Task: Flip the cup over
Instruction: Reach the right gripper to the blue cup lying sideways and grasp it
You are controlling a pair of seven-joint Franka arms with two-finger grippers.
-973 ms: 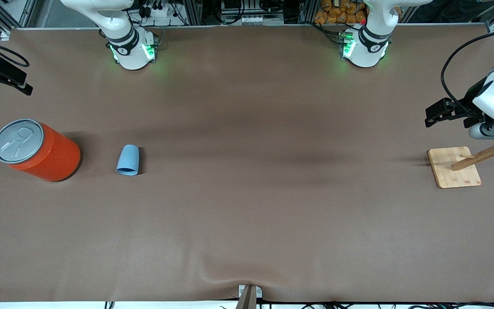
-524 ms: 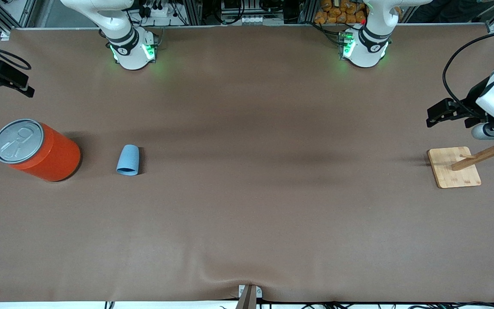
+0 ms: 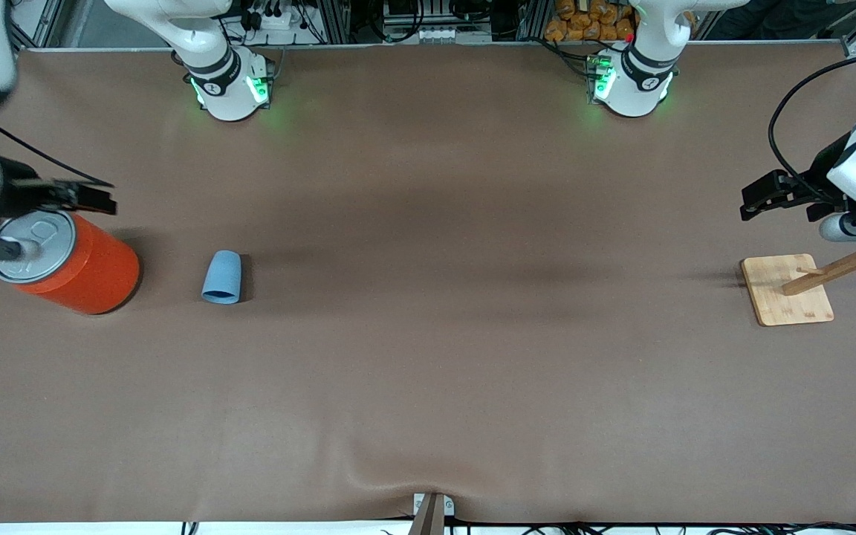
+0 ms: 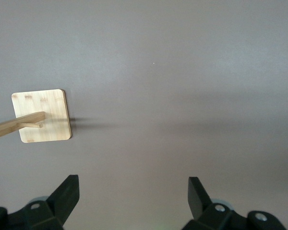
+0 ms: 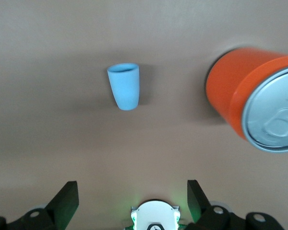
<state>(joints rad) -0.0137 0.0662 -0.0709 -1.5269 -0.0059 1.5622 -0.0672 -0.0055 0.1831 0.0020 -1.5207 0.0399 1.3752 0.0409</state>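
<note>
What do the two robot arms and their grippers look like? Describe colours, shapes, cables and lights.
Both arms have glossy white rounded shells with black bands at the joints, and green lights glow on the round bases. The left gripper is black with blunt fingers, and a black cable loops above it. The right gripper is also black, trailing a thin black cable. In the wrist views, each shows two dark wedge-shaped fingers.

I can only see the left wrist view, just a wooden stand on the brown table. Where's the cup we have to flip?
Observer: The cup lies on its side toward the right arm's end of the table, beside an orange can.
Operator: My left pincer waits open near the wooden stand. Is the other one closer?
Observer: Yes, the right pincer hangs open over the orange can, not touching the cup.
Operator: Where's the cup's mouth pointing?
Observer: Toward the front camera.
</note>
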